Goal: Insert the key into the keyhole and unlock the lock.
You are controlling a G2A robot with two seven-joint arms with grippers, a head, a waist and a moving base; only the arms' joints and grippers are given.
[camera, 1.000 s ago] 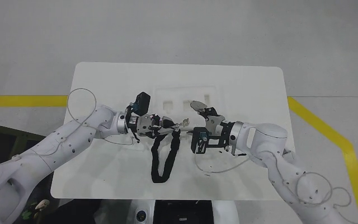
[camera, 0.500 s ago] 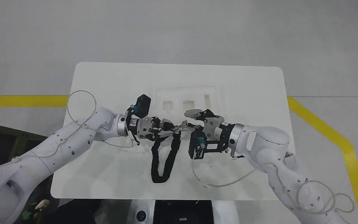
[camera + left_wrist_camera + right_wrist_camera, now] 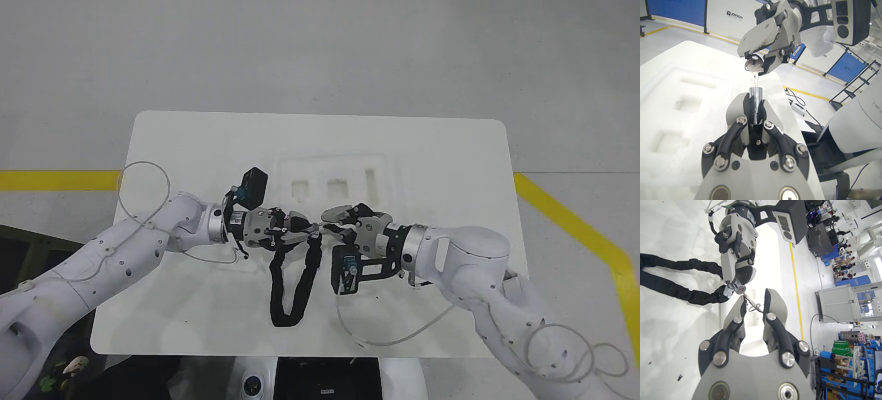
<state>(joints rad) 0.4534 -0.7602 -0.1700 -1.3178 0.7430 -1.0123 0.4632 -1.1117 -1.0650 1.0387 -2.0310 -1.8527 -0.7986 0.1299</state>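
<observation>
A black fabric-covered chain lock (image 3: 290,285) hangs looped over the white table (image 3: 450,160). My left gripper (image 3: 754,98) is shut on its chrome lock cylinder (image 3: 755,92), holding it above the table at mid-table (image 3: 300,228). The silver key (image 3: 753,64) sits with its blade in the keyhole (image 3: 741,289), pointing toward the right arm. My right gripper (image 3: 755,296) is around the key head, its pads (image 3: 768,63) still closing on it. A small wire ring (image 3: 753,308) hangs from the key between the fingers. The chain (image 3: 677,289) hangs down from the cylinder.
A white foam tray (image 3: 335,170) with several shallow recesses lies just behind both grippers. The chain loop reaches toward the table's front edge. Yellow floor lines (image 3: 570,215) run past the table on both sides.
My right gripper has moved left to the key, and its fingers have narrowed from wide apart around the key head. The left gripper and lock have stayed put.
</observation>
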